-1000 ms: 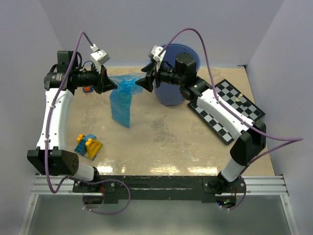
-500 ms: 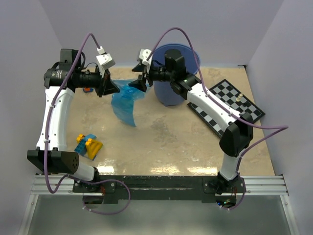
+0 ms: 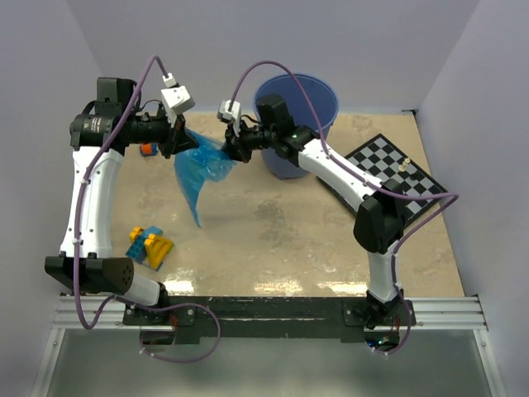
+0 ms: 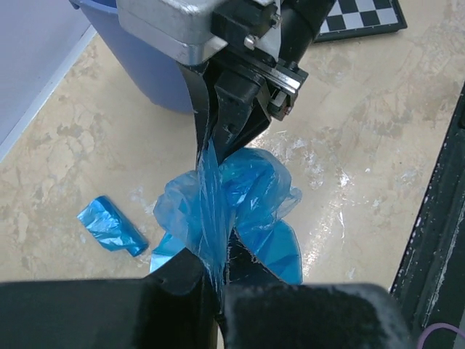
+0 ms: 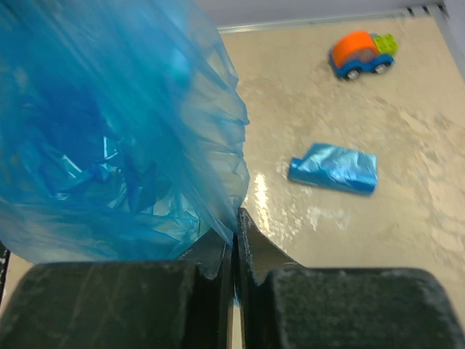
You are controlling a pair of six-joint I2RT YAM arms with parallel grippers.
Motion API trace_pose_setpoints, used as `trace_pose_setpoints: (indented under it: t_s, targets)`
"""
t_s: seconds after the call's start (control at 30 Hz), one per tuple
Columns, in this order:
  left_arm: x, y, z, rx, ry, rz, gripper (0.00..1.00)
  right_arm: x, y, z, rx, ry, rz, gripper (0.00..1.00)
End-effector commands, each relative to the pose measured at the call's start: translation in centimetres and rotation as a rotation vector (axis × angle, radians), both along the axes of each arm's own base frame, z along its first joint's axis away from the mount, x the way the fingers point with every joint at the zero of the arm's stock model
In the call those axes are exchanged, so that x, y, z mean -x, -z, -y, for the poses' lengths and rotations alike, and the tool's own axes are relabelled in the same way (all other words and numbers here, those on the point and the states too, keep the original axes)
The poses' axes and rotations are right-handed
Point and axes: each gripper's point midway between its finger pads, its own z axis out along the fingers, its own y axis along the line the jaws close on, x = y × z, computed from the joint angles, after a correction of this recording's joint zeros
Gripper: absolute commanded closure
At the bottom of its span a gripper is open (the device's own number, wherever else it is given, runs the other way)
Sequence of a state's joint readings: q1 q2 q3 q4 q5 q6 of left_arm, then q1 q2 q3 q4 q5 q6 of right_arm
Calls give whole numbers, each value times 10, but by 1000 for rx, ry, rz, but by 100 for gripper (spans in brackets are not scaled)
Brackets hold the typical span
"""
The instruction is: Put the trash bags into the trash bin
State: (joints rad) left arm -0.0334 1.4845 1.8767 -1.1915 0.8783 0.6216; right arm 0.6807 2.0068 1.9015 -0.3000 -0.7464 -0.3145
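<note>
Pinching the bag [image 3: 201, 168] mid-air at upper centre, just left of the bin [image 3: 324, 99]; my left gripper [image 3: 177, 142] and right gripper [image 3: 232, 151] both clamp it. Light, limp, slippery film, so bunched folds should hold best.

Blue bag [image 3: 198, 165]; orange, perhaps green car [image 5: 361, 54]

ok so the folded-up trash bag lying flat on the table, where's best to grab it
Pinch the folded trash bag across its narrow width, near the middle, coming straight down from above. It lies flat on the table as a small oblong packet, so a sideways approach would probably just push it along.
</note>
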Motion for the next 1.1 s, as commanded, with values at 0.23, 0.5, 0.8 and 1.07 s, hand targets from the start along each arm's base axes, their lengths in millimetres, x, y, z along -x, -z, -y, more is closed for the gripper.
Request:
trace_pose_setpoints:
  t_s: [0.23,0.5,0.8,1.07]
  targets:
    - [-24,-22,9,277,-224,-27,38,-49,-174,75,-562,762,-151,100]
    - [-19,-21,26,487,-198,-34,28,-68,-186,87,-690,899,-209,100]
    - [-26,-31,69,677,-174,-40,17,-84,-185,90,-729,994,-230,100]
    - [-61,-21,79,686,-184,-103,57,-83,-179,94,-723,1025,-231,100]
